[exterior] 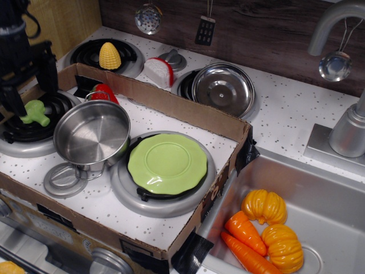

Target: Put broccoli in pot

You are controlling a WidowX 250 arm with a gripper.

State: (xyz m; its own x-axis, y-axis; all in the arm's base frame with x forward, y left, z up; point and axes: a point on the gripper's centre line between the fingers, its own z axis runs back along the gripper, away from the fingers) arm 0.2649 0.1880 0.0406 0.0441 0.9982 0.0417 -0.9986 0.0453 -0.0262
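The small light-green broccoli (34,112) lies on the black burner (17,130) at the far left, inside the cardboard box. My black gripper (31,101) has come down over it, open, with one finger (9,104) to its left and the other (50,71) behind it to the right. I cannot tell whether the fingers touch it. The shiny steel pot (92,137) stands just right of the broccoli, tilted a little and empty, with its wire handle at the front.
The cardboard box wall (188,111) rings the stove. A green scalloped plate (167,162) sits on the front right burner and a grey lid (61,180) in front of the pot. Something red (102,92), corn (109,55) and a steel dish (223,88) lie behind. Orange vegetables (262,231) lie in the sink.
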